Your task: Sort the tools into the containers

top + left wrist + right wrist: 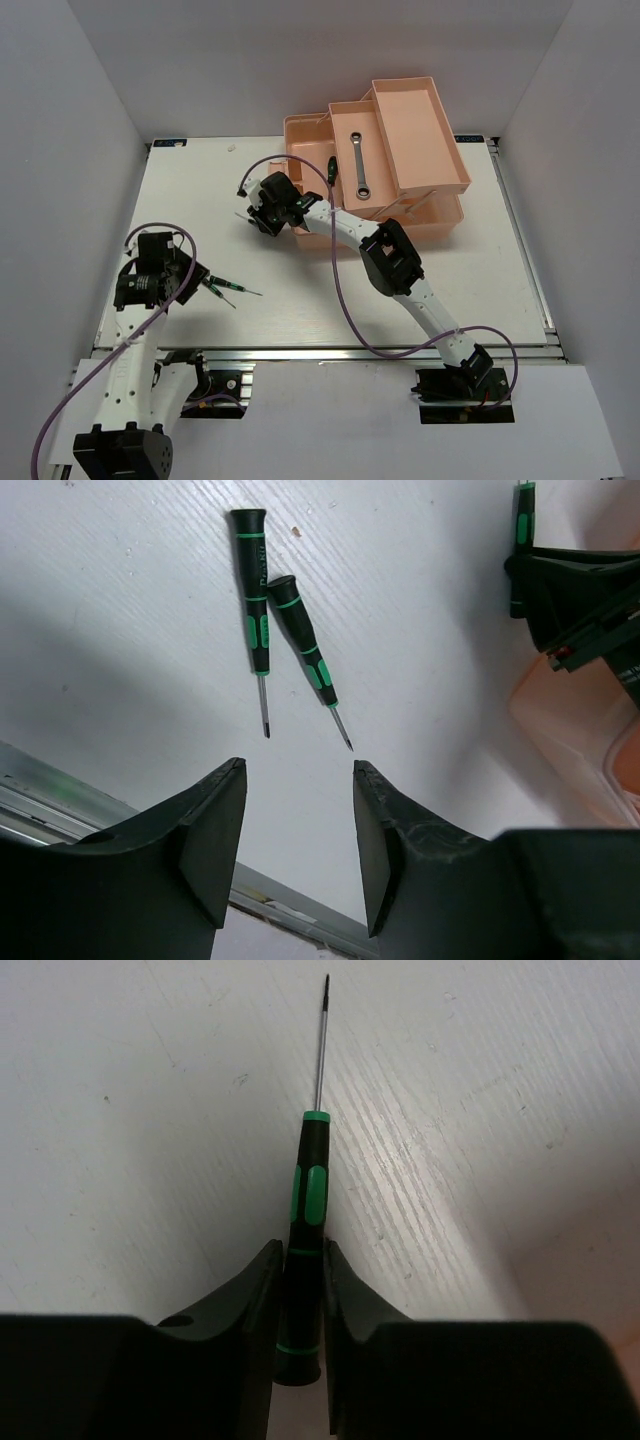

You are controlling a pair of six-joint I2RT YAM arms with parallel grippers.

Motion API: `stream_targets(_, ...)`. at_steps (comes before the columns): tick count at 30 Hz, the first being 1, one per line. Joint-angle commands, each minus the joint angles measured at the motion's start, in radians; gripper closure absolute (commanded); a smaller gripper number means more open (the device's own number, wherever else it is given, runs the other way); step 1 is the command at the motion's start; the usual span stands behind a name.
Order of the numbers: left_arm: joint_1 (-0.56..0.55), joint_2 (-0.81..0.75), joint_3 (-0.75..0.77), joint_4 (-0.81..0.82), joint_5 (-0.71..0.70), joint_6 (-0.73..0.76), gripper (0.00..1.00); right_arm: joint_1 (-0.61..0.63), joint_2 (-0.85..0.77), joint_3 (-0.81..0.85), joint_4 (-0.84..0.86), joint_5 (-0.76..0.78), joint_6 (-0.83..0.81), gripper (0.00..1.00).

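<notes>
Right fingers [255, 1305] are clamped on the handle of screwdriver 1 [308, 1180], butt end between the jaws, shaft pointing straight out over the white desk [300, 310]. Can't tell if the tip touches the surface. In the top view that wrist sits just left of the pink toolbox [425, 130], which is open with its trays stepped out. The wrench [358, 165] lies flat in the middle tray. Screwdriver 4 [332, 170] shows as a dark handle at the edge between the left and middle trays, and I can't tell which compartment it's in. Left fingers [215, 830] are spread apart with nothing between them, over the near-left part of the desk. Screwdriver 2 [255, 590] and screwdriver 3 [305, 645] lie flat on the desk just ahead of them. The butt of 3 touches 2's handle, both tips point toward the fingers, and both are well apart from the toolbox.
</notes>
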Motion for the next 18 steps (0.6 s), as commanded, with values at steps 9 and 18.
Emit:
stream_targets(9, 0.0, 0.105, -0.095, 0.136, -0.038, -0.031, 0.38, -0.003, -0.079, -0.006, -0.22, -0.302, -0.047, 1.0)
stream_targets(18, 0.002, 0.263, -0.118, 0.289, -0.078, -0.006, 0.38, -0.029, -0.277, -0.025, -0.162, -0.533, 0.163, 1.0)
